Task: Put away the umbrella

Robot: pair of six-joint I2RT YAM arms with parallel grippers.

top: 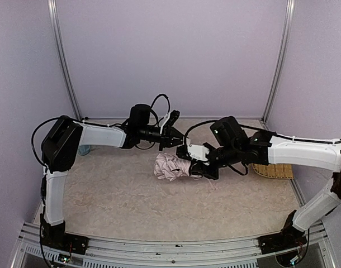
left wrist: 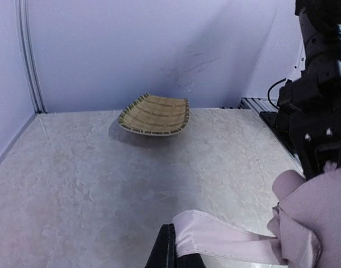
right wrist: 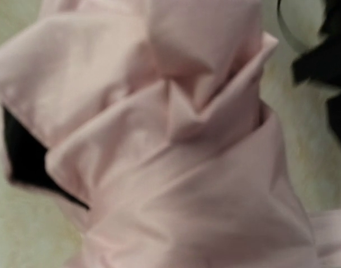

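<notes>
Umbrella [top: 170, 166] in both pincers: the right gripper [top: 207, 169] clamps the crumpled pink bundle at its right end, and the left gripper [top: 175, 139] is pinched tight on the strap [left wrist: 226, 239]. It's at mid-table, over a mottled beige stone-look tabletop [top: 114, 190]. Off to the right, a woven straw tray [left wrist: 155, 114] lies by the wall. Plain lilac walls [top: 170, 56] all round, metal corner posts [top: 64, 61].

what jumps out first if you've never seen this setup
A crumpled pale pink umbrella is held up over mid-table, its right end clamped in the right gripper. The left gripper, just beyond it, pinches its pink strap. A woven tray sits near the right wall.
</notes>
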